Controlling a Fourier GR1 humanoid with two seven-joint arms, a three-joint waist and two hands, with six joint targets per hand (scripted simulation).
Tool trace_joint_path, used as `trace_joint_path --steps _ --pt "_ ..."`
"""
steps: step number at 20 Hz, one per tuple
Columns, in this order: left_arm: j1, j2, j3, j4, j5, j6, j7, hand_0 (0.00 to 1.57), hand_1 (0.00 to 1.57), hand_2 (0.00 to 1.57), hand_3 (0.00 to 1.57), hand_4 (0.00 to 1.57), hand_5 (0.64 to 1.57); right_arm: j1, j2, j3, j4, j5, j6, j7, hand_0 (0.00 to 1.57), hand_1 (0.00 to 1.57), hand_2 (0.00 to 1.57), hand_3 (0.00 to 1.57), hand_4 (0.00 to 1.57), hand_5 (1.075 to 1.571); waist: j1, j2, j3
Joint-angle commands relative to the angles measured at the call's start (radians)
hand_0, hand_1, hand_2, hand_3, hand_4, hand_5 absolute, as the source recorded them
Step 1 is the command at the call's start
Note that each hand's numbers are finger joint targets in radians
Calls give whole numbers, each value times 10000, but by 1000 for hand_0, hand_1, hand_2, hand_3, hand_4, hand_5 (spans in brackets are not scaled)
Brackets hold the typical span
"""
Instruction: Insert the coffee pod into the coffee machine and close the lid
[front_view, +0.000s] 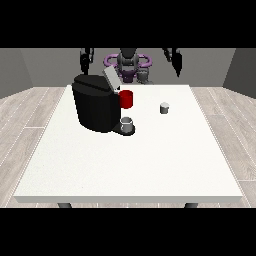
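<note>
At the upper left of the frame the hand at the view's left (86, 59) hangs in the air above the far edge of the table (125, 170), touching nothing and holding nothing; whether its fingers are spread or curled I cannot tell. Just below and right of it, on the left half of the table, stands the black coffee machine (96, 104), with its grey lid (111, 79) tilted up and open at the top right corner. A red part (126, 99) shows on the machine's right side, and a small grey cup (127, 124) sits on the base at its lower right. Further right, on the right half of the table toward the far edge and well apart from the machine, the small grey coffee pod (164, 107) stands upright, untouched. At the upper right the hand at the view's right (175, 58) also hangs clear above the table's far edge, empty, and again I cannot tell how its fingers lie. Judging from this, the step in hand is reaching for the pod, and the hand at the view's right is the nearer one. To do it well, it should come down from above with fingers apart on either side, close round the pod without knocking it over, and keep it upright while carrying it leftward to the open top, leaving the lid for afterwards.
</note>
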Motion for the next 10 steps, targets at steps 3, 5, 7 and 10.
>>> trace_joint_path --steps 3,5,7,10 --pt "-176 -14 145 365 455 -600 -350 0 0 0 0 733 1571 77 -87 -276 173 -146 196 -311 0 0 0 0 328 1571 -364 79 186" --pt "-255 -10 -218 64 522 -947 -38 0 0 0 0 733 1571 1 123 -417 46 -444 21 132 0 0 0 0 328 1571 -412 -129 187" --pt "-486 -116 -244 328 1006 -1466 -656 0 0 0 0 733 1571 -52 450 -779 87 -824 -138 -847 0 0 0 0 328 1571 -819 221 188" --pt "-464 217 -107 30 1355 -1978 -86 0 0 0 0 713 1571 595 481 -795 382 -993 156 -1341 0 0 0 0 324 1571 -582 -155 190"
